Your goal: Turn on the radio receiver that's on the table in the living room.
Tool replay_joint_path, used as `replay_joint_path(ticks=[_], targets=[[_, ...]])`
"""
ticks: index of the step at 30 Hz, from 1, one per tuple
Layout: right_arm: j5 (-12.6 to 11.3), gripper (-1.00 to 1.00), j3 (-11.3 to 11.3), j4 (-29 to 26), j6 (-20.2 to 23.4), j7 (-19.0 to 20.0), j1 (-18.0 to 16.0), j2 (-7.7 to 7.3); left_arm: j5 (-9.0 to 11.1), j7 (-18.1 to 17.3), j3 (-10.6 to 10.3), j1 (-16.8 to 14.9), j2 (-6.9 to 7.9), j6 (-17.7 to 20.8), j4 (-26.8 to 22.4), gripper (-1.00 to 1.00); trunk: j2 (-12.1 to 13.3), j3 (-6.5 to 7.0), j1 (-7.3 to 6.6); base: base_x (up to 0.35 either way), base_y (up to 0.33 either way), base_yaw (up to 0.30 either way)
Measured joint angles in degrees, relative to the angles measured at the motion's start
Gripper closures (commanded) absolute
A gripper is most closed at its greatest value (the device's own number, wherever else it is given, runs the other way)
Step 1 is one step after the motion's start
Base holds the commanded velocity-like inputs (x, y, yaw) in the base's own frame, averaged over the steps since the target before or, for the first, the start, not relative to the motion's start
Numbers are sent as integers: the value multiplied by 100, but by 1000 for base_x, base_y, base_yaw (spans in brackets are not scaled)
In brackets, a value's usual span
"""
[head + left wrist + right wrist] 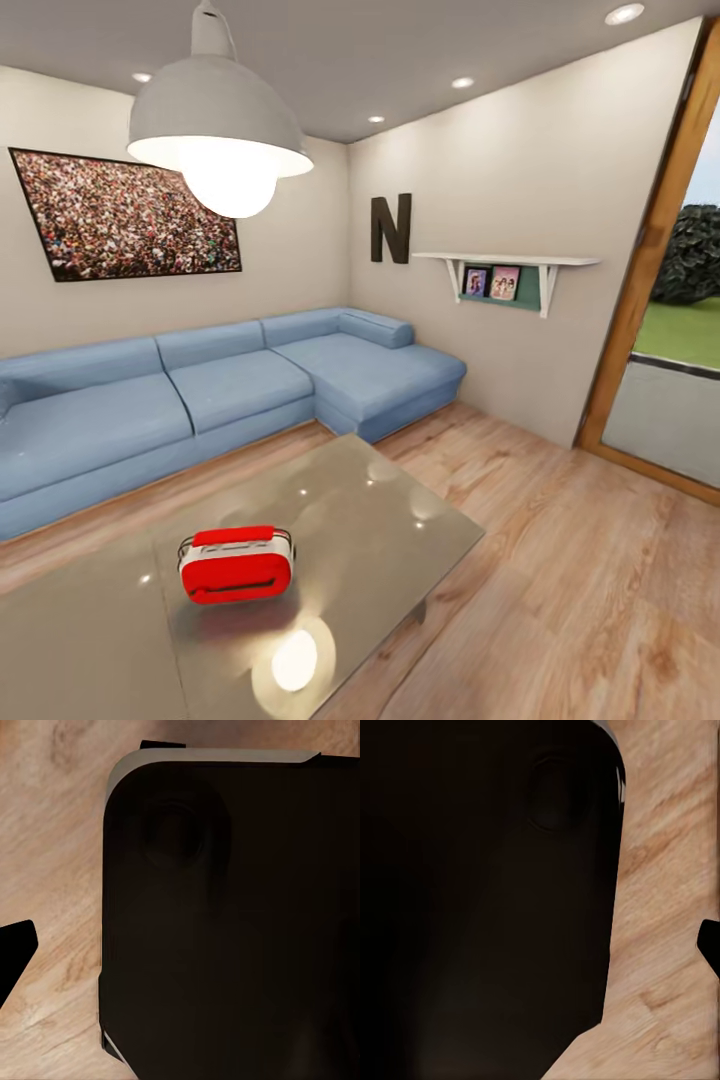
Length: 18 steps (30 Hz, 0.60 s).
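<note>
Head view: radio receiver (236, 565) sits untouched on the glossy grey table (400, 500) before the blue sofa (200, 400), so approach, reach and switching on all remain; gripper state cannot be told from wrist views.

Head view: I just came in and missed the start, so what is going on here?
Nothing is being handled yet. The robot is looking into a living room where a small red radio sits on a low glossy grey table, lying apart from everything else. A blue sofa runs along the walls behind, and a grey lamp hangs overhead. The wrist views look down at a dark body over the wood floor.
</note>
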Motion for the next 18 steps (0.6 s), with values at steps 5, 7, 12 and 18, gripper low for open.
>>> replay_joint_path(ticks=[5,7,12,18], targets=[[0,-100,1,0,-8,0,0,0,0,0,2,0,2,0,0,-100,0,0,0,10,-4,260],[0,-100,2,0,-6,0,0,0,0,0,2,0,1,0,0,-100,0,0,0,3,-1,267],[0,-100,2,0,-4,0,0,0,0,0,2,0,1,0,0,-100,0,0,0,1,0,269],[0,-100,2,0,-4,0,0,0,0,0,2,0,-3,0,0,-100,0,0,0,0,0,270]])
